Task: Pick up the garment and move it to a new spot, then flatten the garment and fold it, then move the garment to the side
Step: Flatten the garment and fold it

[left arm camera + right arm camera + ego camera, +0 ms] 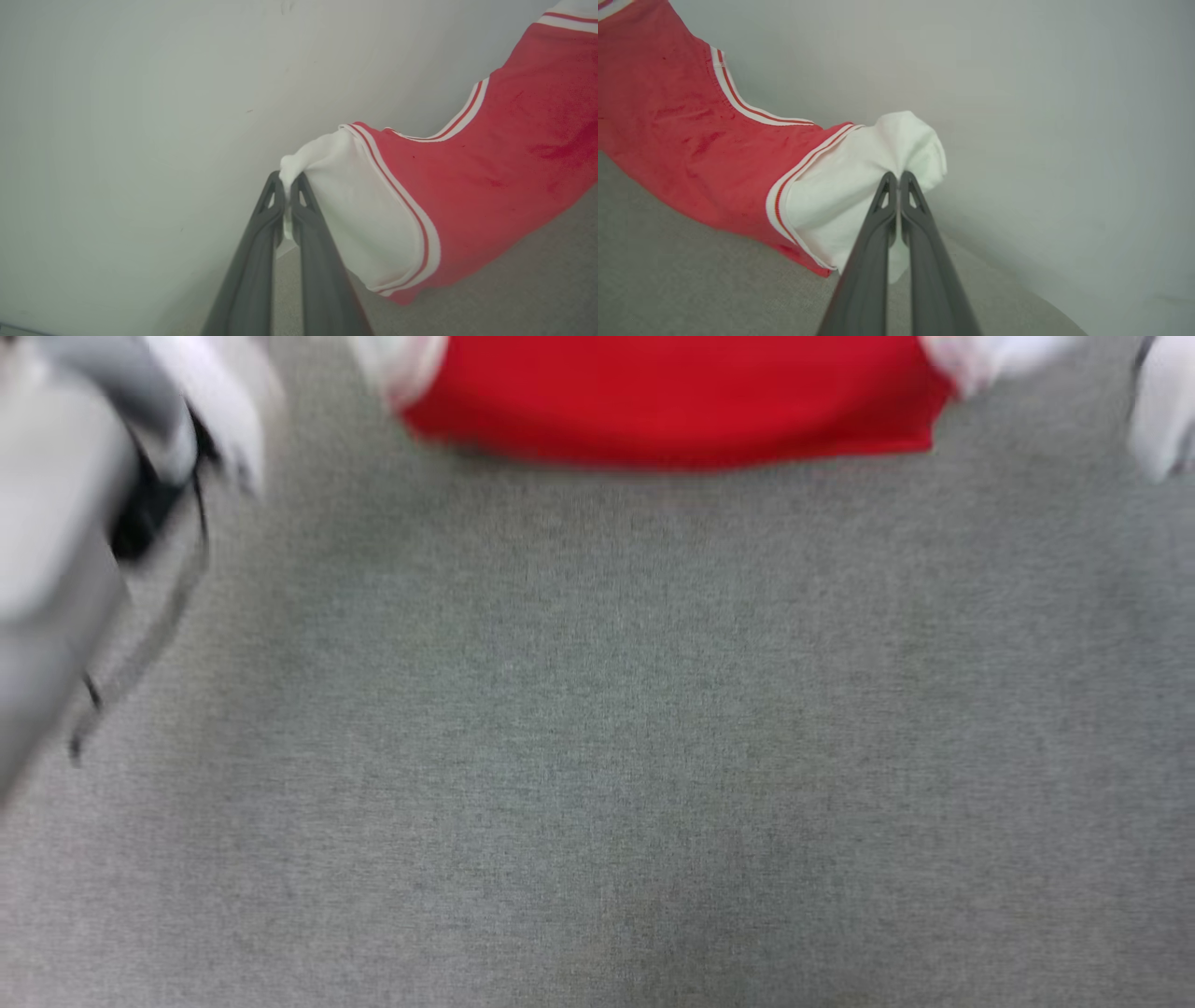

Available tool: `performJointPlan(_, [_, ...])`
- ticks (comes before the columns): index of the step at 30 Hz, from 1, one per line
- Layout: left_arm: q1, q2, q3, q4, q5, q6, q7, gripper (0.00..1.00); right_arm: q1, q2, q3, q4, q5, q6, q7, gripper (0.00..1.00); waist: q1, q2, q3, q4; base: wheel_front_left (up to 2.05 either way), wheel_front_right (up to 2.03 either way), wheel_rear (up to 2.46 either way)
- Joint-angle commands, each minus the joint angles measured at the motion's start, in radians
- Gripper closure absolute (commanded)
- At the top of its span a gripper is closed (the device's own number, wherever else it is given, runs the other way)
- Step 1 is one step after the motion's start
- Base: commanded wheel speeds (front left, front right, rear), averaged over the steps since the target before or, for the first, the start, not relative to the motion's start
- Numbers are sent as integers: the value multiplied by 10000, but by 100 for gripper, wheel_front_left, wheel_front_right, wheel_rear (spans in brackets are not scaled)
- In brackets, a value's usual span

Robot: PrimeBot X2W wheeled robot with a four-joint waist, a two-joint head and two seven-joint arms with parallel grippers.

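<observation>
**Tools.** Your left tool (287, 179) is closed on a bunched pinch of white sleeve (345, 205), with cloth squeezed between the fingertips. Your right tool (899, 176) is closed the same way on the opposite sleeve (850, 186). Both grips look firm, though each takes only a small bite of cloth.

**Garment.** The garment (672, 401) is held up by its two sleeves. Its red body is spread between the grips and sags in the middle. It hangs over the far part of the grey worktop (597, 756), close to a pale wall (140, 116). The head view is blurred, so you cannot tell whether the lower hem touches the worktop. The wide near part of the worktop lies bare.

**Step in hand.** This appears to be the first step: the garment is picked up and being carried to a new spot. Flattening and folding are not yet done.

**Next move.** Keep both tools level and well apart so the body stays spread. Bring them down together over the open worktop so the hem lands first, then lay the rest out flat. Release only once the sleeves rest on the surface. A small pinch may slip if you pull the cloth too tight.
</observation>
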Motion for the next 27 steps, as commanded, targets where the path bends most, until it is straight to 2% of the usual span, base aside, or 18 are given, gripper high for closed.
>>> performJointPlan(1, [515, 100, -12, -114, -158, 138, -153, 100, 434, -103, 52, -99, 150, -15, -147, 100, -1, 0, -308, -22, 0, 0, 0])
performJointPlan(4, [1933, 266, -45, -677, -558, 560, -447, 100, 1672, -274, 201, -416, 444, -15, -420, 100, -1, 0, -712, -20, 0, 0, 0])
performJointPlan(10, [4695, 1025, -230, -2011, -1208, 1432, -790, 100, 4185, -699, 18, -847, 968, -15, -780, 100, -1, 0, -1510, -53, 0, 0, 0])
performJointPlan(18, [7707, 2019, -545, -3846, -2041, 2624, -908, 100, 7174, -1166, -564, -1509, 1398, -15, -560, 100, -1, 0, -2464, -118, 0, 0, 0])
performJointPlan(23, [8957, 2374, -764, -4353, -2427, 3127, -919, 100, 8902, -1336, -1273, -1737, 1456, -15, -427, 100, -1, 0, -2893, -108, 0, 0, 0])
performJointPlan(27, [9844, 2527, -976, -4558, -2781, 3294, -910, 100, 10299, -1384, -1855, -1986, 1506, -15, -246, 100, -1, 0, -3291, -79, 0, 0, 0])
